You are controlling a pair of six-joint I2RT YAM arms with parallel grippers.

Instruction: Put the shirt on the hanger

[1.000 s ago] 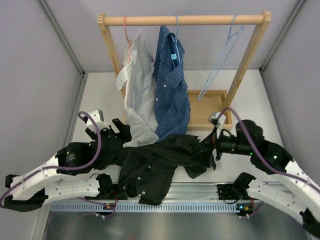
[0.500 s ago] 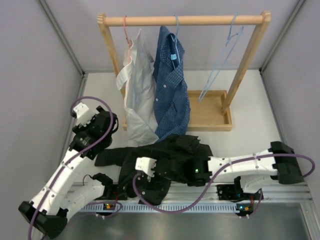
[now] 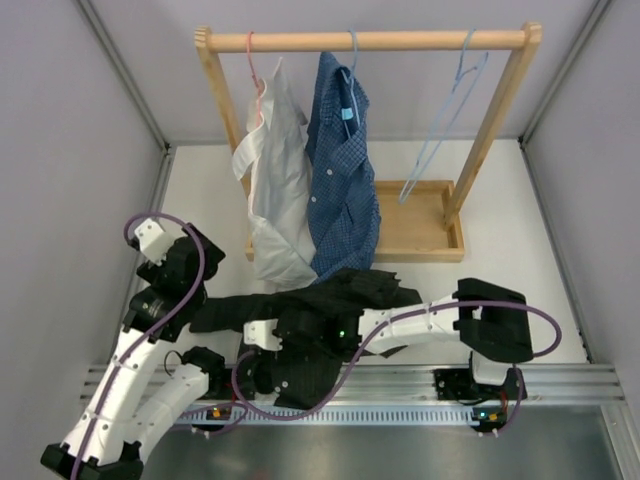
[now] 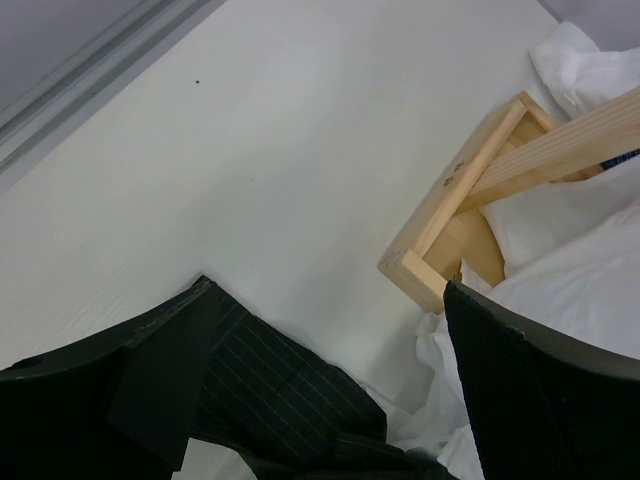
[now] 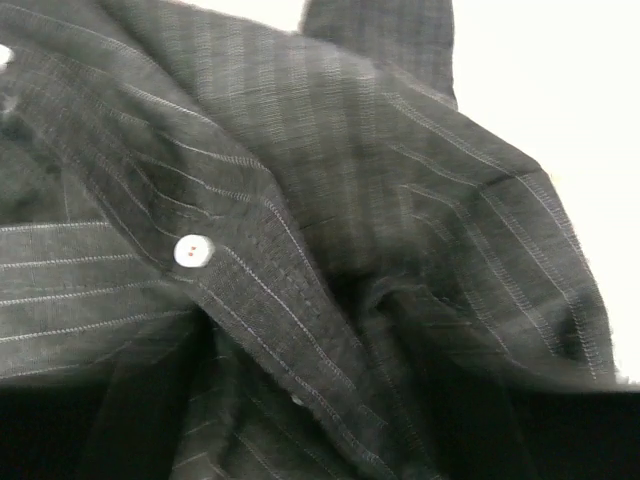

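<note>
**Ana:** White worktop (image 3: 500,250), grey walls on three sides. Where is the shirt (image 3: 345,300)?

**Ben:** It lies crumpled on the worktop, directly under the right claw (image 3: 268,372). That claw's camera is filled with striped black cloth, with one white button (image 5: 190,250) on the placket to the left. One sleeve (image 4: 270,385) runs out towards the left claw (image 4: 325,290) and lies just below its two fingers.

**Ana:** Does either claw have hold of it?

**Ben:** Not the left one. Its fingers stand wide apart with bare worktop and the sleeve end showing between them, and they grip nothing. I cannot tell for the right claw. Its fingers are lost in dark blur against the cloth, and from above it is black on black.

**Ana:** And the hanger (image 3: 441,128)?

**Ben:** It is up on the rail of the wooden rack (image 3: 370,40), well beyond both claws and off to the right of them. It hangs bare and tilted.

**Ana:** What is nearer?

**Ben:** A corner of the rack's base tray (image 4: 430,250) lies just ahead of the left claw, to the right. A white shirt (image 3: 272,190) on a pink hanger (image 3: 255,70) droops onto it. A blue checked shirt (image 3: 340,170) hangs beside the white one, its hem touching the black shirt.
</note>
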